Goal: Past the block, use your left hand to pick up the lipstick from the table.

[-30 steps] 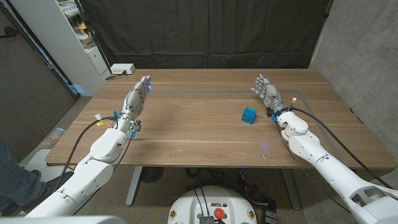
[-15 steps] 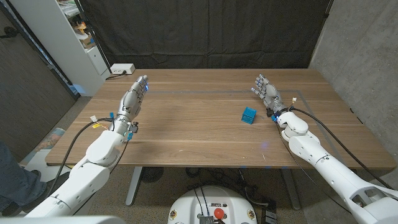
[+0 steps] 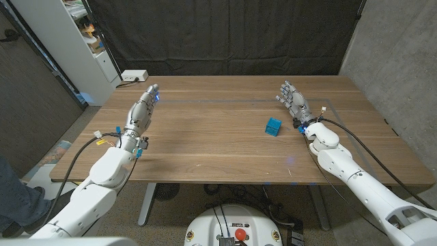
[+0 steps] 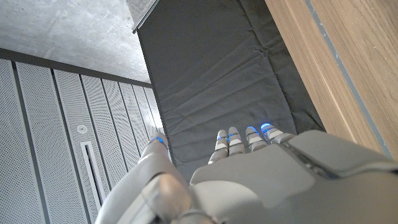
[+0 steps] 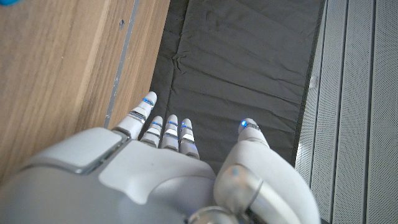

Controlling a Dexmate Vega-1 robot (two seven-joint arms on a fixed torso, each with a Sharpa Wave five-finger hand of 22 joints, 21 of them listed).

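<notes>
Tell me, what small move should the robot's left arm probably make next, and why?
Probably none toward a grasp yet. The left hand hovers open over the far left of the table, holding nothing, and no lipstick can be made out anywhere. Only the blue block sits there, near the right hand. I would hold and look first.

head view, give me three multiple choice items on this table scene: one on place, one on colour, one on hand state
1. The small cube block lies nearest to:
A. the right hand
B. the left hand
C. the white power strip

2. The block's colour is:
A. red
B. blue
C. yellow

3. The left hand is:
A. gripping the block
B. holding nothing, fingers extended
C. pressing the power strip

Answers:
1. A, the block sits beside the right hand.
2. B, it is plainly blue.
3. B, its fingers stretch out with nothing in them.
</notes>
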